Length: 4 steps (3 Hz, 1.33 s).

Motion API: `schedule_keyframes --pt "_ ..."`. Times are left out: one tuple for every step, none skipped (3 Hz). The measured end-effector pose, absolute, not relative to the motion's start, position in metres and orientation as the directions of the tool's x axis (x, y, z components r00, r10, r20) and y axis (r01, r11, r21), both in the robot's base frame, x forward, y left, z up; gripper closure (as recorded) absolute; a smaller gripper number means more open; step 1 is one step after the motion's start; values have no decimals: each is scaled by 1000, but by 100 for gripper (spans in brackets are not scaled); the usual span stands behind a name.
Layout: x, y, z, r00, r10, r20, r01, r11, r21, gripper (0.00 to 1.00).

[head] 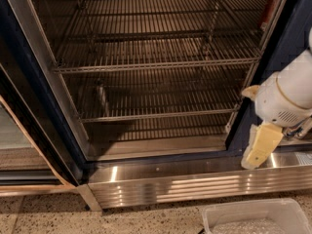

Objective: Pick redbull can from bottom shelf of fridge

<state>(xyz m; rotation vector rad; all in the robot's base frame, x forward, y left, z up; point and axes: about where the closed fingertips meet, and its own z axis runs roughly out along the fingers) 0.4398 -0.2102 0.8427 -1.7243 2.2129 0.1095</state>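
The fridge (pixel 44 82) stands open, with chrome wire racks inside. Cans stand at the bottom of the right-hand compartment. My gripper (pixel 260 144), cream-coloured on a white arm, hangs at the right edge of the view. It is outside the fridge, in front of the dark navy right frame, just above the base panel. It is close to those cans and holds nothing that I can see.
A red-orange can (pixel 269 6) stands at the upper right behind the frame. The slid-open glass door (pixel 14 135) is at the left. The ribbed stainless base panel (pixel 170 182) runs below the opening. A clear plastic bin (pixel 253 219) sits on the speckled floor at bottom right.
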Motion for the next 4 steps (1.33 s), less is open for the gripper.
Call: schedule_keyframes --pt "441 -189 801 -123 -930 -348 -970 187 -158 0" --pt "440 -189 801 -124 -929 -348 -970 188 -157 0" --pt "443 -187 794 -127 -917 -377 -978 179 -105 0" --pt "446 -188 784 -145 -920 -363 -974 198 -113 0"
